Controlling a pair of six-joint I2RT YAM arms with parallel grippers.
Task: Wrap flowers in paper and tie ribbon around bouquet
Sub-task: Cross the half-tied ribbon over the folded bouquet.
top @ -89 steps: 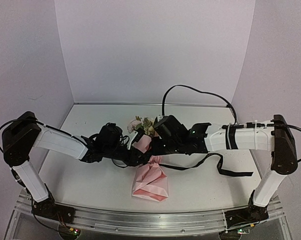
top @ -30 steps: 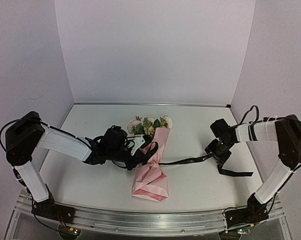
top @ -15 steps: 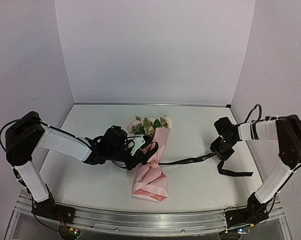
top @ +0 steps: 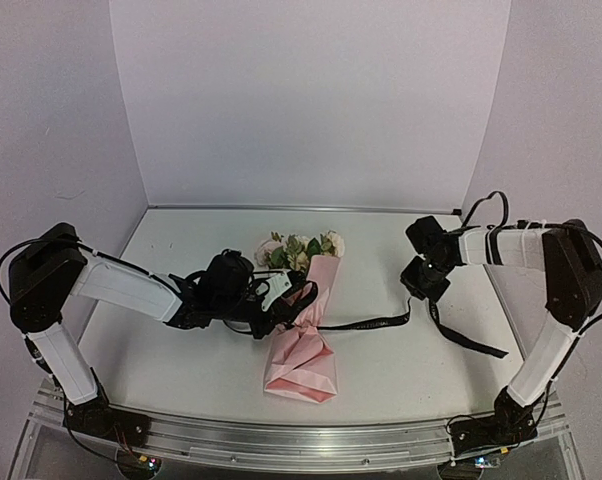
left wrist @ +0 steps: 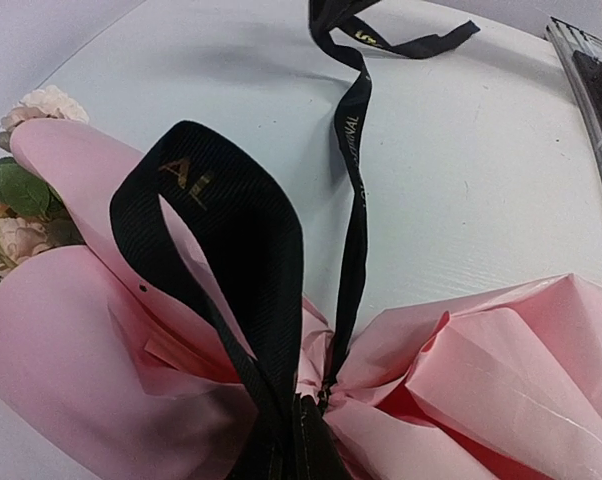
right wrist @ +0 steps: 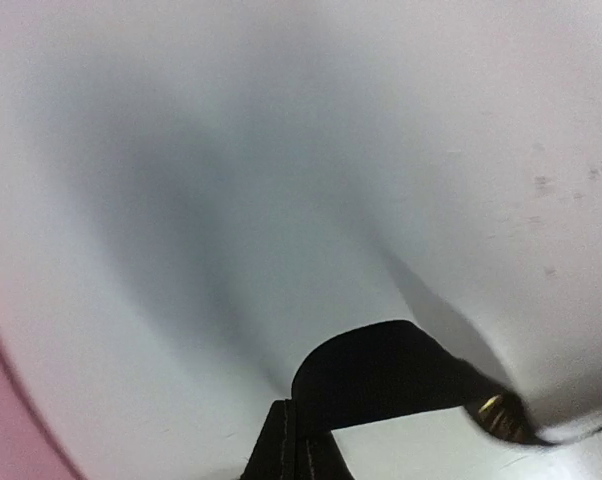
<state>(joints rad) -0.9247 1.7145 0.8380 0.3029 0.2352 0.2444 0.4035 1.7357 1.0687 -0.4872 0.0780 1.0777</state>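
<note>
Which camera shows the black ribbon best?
The top camera. It shows the whole ribbon, running from the bouquet to the right fingers, plus its loose tail. The left wrist camera shows only a big loop up close and one strand. The right wrist camera shows just a small bend.

ribbon [right wrist: 381,372] loop, seemingly pinched (blurry), white table [right wrist: 281,150]

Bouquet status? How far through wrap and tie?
Done: paper is coned around the flowers, ribbon cinched at the neck. In hand: left fingers pinch the ribbon loop there; right fingers shut on its free length, off right. Left: no finished knot or bow visible.
</note>
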